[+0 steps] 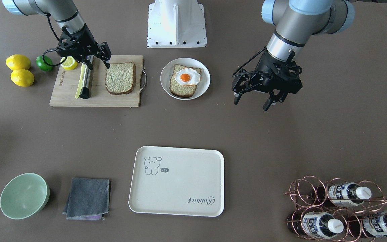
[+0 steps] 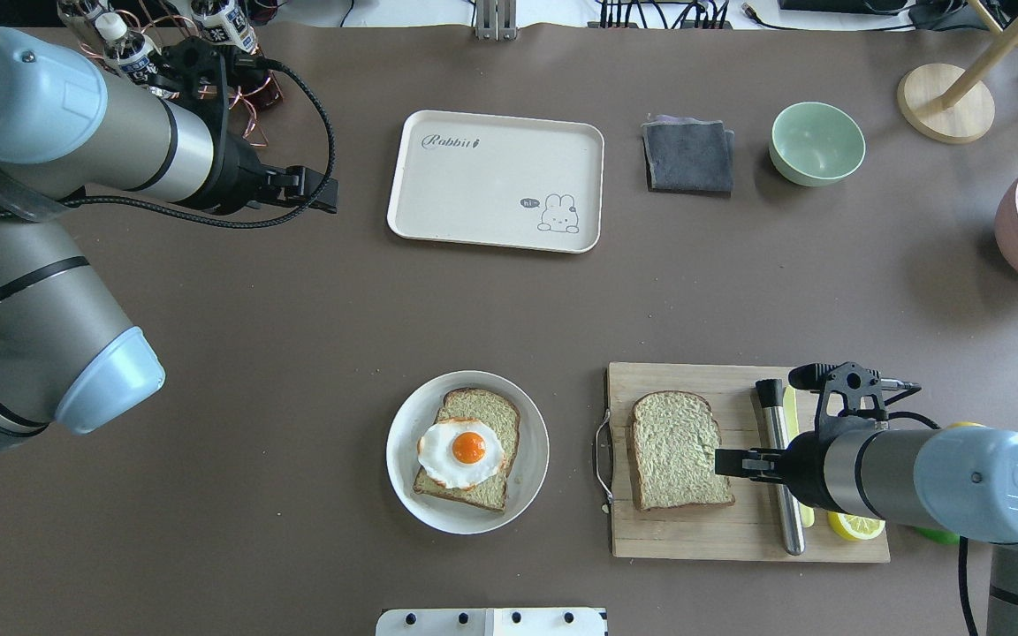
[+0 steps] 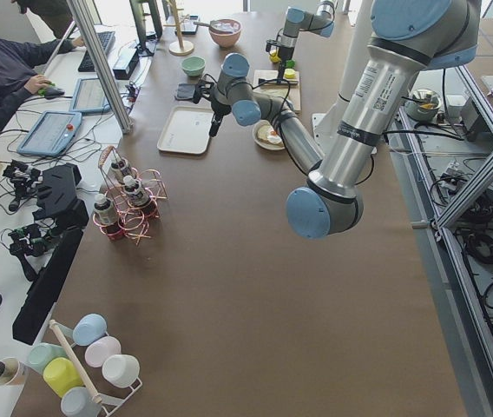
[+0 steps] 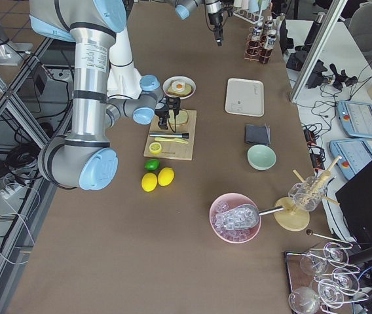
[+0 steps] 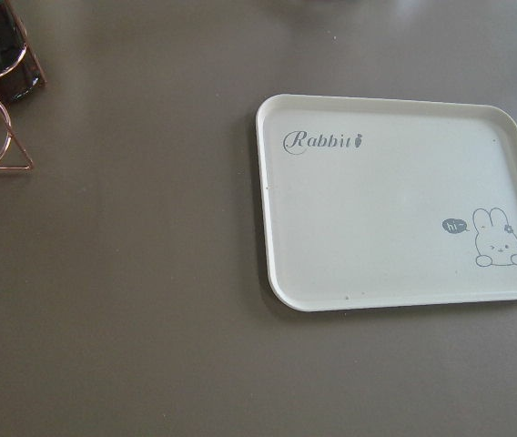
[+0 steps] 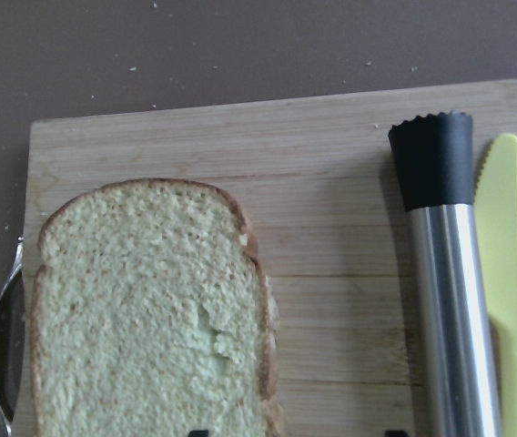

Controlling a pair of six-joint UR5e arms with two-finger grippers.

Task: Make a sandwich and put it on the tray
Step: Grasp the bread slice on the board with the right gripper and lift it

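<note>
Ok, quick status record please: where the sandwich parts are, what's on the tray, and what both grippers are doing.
plated slice: on the round plate, fried egg on top
loose slice: flat on the cutting board, not yet on the egg
tray: nothing on it
right gripper: open, over the board at the loose slice's edge, holding nothing
left gripper: open, over the table, holding nothing
</note>
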